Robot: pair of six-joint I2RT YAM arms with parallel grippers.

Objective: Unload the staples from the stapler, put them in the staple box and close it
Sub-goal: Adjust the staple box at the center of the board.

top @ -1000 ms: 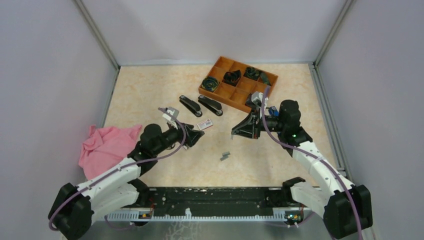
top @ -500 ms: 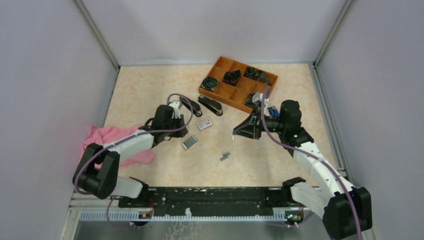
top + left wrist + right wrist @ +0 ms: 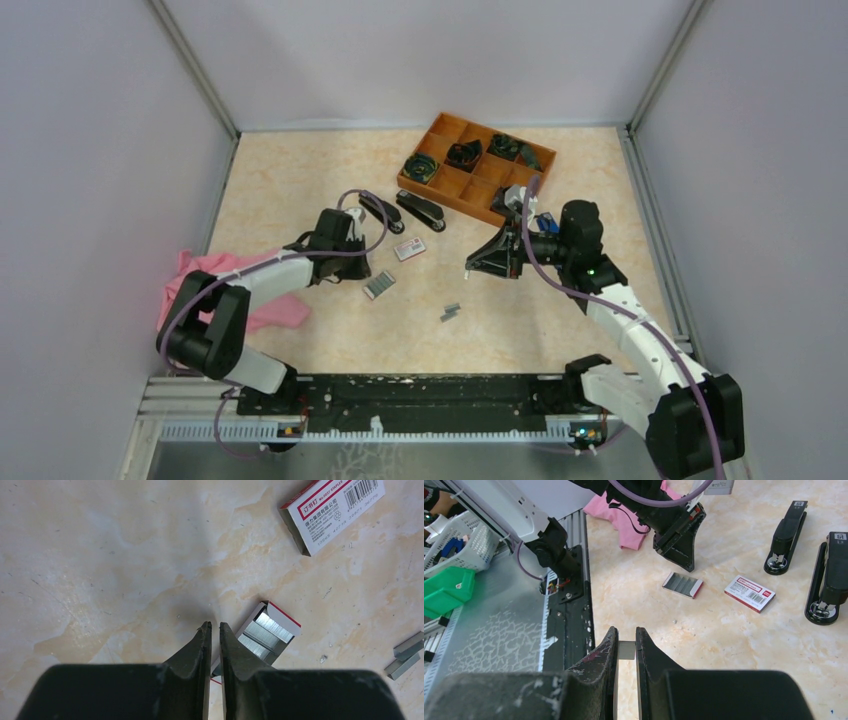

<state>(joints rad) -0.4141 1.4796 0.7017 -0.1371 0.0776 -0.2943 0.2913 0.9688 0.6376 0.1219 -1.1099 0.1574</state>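
Silvery-grey ribbed strips of staples (image 3: 450,313) lie loose on the beige marbled tabletop (image 3: 300,180), between the two arms. More of them fill the small open white-and-red box (image 3: 265,635) just beside the left gripper (image 3: 214,626), whose fingers are pressed almost together on nothing. The right gripper (image 3: 625,630) hangs above the table, clamped on a thin pale grey strip (image 3: 626,650). It is probably another run of staples, though too little shows to be sure. That hold looks like the weak spot: the strip is pinched only near the fingertips, so a jolt or a slight loosening could drop it or snap it apart. Two black staplers (image 3: 785,537) lie closed beyond the shut white and red cardboard box (image 3: 749,593); whether either is loaded cannot be told. If the left gripper came down with its fingers together, it could shove the open box and scatter its contents.
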